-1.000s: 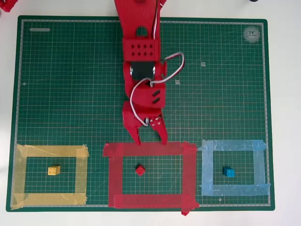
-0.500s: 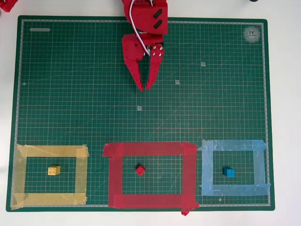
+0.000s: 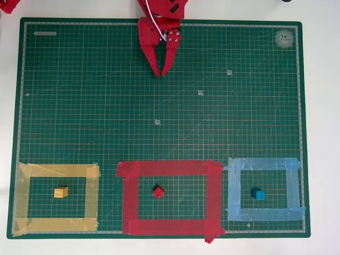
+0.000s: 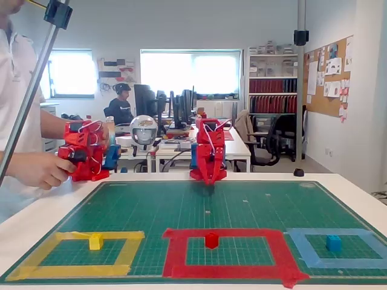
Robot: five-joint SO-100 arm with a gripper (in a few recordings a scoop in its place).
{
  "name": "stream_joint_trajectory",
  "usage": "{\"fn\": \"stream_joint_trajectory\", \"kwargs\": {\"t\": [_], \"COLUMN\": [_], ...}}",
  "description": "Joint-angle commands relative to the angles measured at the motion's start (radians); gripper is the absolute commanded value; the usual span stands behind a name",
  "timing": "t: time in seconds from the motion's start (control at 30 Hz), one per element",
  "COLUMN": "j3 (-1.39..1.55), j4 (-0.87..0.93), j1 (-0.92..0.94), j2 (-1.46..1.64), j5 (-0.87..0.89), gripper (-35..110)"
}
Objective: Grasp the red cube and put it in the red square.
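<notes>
Red cube (image 3: pixel 158 192): tiny bright red plastic block w/ studs on top, sits alone inside the red square (image 3: pixel 169 168), a big frame of wide red tape w/ ragged overlapping corners. Hand (image 3: pixel 161 73) of red arm: up by far edge of green cutting mat (image 3: pixel 79 106), well apart from cube, tips nearly together, nothing held. Judged from layout: placing looks done, grasp & carry over; only parking the arm left, if anything. Cube turned corner-on to frame in overhead view, upright, a bit left of frame's middle, clear of tape on all sides. In fixed view, cube (image 4: pixel 211 240) shows as a small solid block, well within frame.
</notes>
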Motion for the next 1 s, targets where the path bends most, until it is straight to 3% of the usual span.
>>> {"fn": "stream_joint_trajectory", "kwargs": {"t": [0.0,0.33,0.73,0.97], "j3": [0.018,0.057,0.058,0.058], "j4": [0.103,0.121,0.383,0.391], "j1": [0.012,0.015,0.025,0.035], "j2": [0.091,0.141,0.225,0.227], "j5": [-0.014,-0.012,-0.008,-0.005], "gripper": [1,1,1,1]}}
